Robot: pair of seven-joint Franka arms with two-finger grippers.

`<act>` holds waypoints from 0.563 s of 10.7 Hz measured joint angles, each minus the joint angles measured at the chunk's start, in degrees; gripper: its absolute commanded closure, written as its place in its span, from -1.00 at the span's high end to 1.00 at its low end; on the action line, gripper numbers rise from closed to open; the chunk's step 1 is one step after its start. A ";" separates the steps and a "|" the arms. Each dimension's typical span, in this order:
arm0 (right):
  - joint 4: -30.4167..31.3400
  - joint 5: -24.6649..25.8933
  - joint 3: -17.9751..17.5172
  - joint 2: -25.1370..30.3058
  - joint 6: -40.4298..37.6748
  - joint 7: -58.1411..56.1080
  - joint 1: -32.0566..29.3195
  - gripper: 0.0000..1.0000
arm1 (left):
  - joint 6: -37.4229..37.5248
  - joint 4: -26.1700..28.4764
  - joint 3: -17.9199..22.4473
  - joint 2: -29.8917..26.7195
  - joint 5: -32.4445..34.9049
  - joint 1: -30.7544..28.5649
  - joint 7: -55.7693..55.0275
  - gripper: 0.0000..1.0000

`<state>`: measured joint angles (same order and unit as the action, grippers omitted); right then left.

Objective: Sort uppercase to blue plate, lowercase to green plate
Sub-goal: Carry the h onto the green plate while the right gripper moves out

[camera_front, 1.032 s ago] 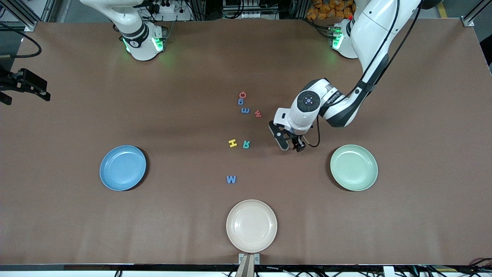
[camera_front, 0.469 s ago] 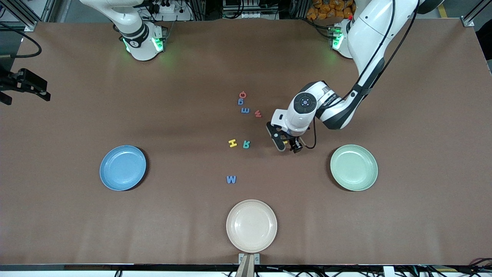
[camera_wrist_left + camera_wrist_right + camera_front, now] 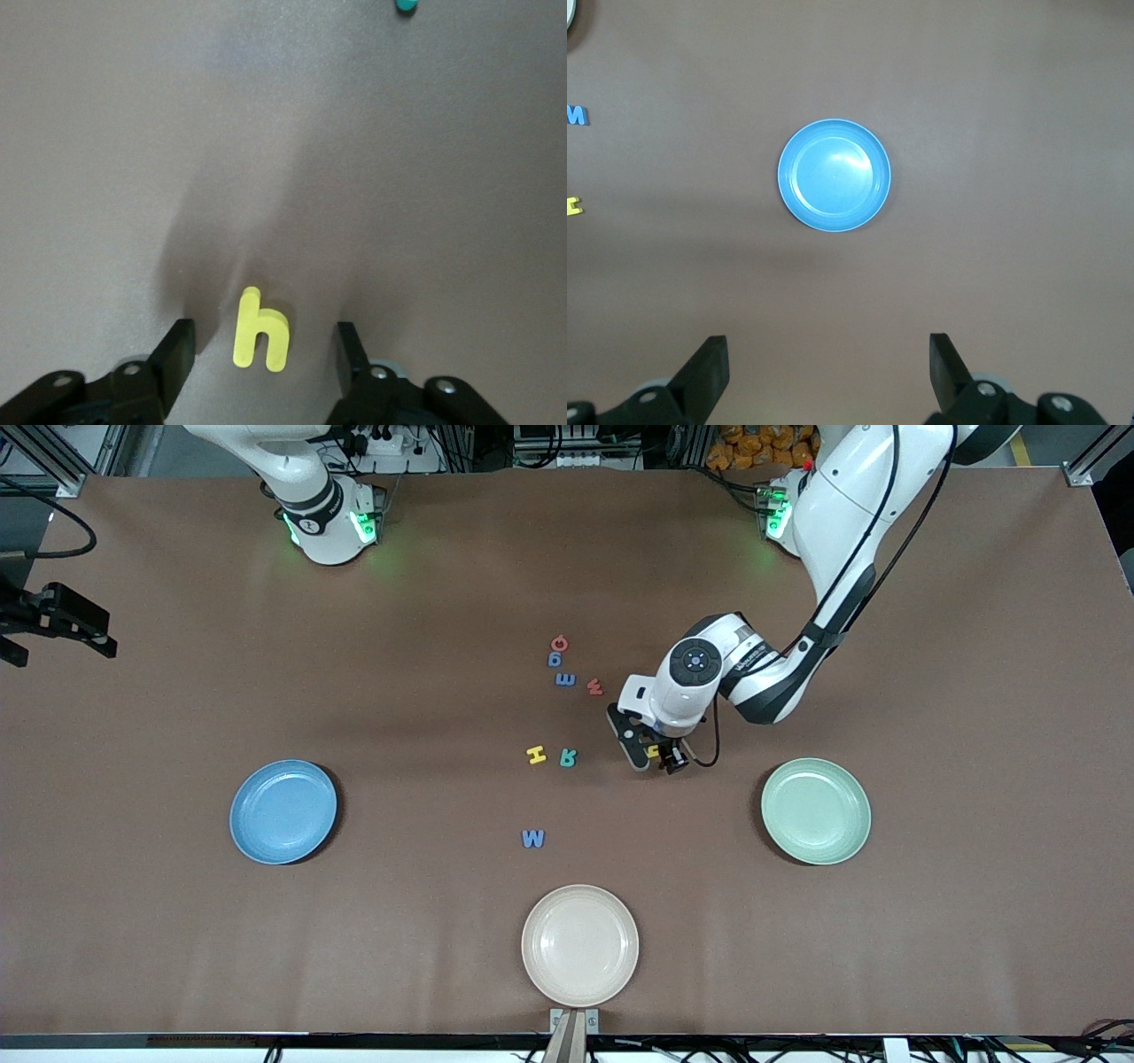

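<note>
Small yellow foam lowercase h (image 3: pixel 260 332) lies flat on the brown bench, between the teal foam capital R (image 3: pixel 568 758) and the pale mint-green round plate (image 3: pixel 816 810), and sits in the gap between the left gripper (image 3: pixel 263 354) jaws; jaws are apart, neither touching the letter. Step in hand looks like the pick of the first lowercase piece. Next move calls for pinching the h across its thin flat sides, lifting, then carrying it to the green plate at the left arm's end of the bench. Foam is thin, light and soft, so my guess is it could skid or tip if one finger lands first. Both plates are smooth with shallow rims and hold nothing yet; sky-blue round plate (image 3: pixel 834 174) is out ahead of the right gripper (image 3: pixel 829 367), which waits high over the bench with jaws released. Bench surface is matte brown, faintly textured. Yellow foam capital H (image 3: pixel 536 755) lies just beside the R, untouched.
</note>
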<state>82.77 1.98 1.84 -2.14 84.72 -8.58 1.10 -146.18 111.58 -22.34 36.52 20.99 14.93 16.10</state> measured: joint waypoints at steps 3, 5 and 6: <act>0.41 -1.79 -0.09 -3.42 0.01 -0.02 0.62 1.00 | -0.04 -0.56 0.46 -0.01 0.00 0.10 -0.06 -1.00; 1.04 -4.23 -0.15 -9.49 2.01 -0.02 1.73 1.00 | -0.03 -0.87 1.47 -0.15 0.00 0.10 -0.12 -1.00; 1.06 -5.75 -0.20 -13.41 5.36 -0.02 2.24 1.00 | -0.03 -1.05 2.80 -0.46 0.00 0.02 -0.12 -1.00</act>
<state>83.83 -3.76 1.64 -15.56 90.09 -8.60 3.34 -146.21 110.53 -19.54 36.07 20.99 14.94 15.99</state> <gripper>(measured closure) 0.000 0.740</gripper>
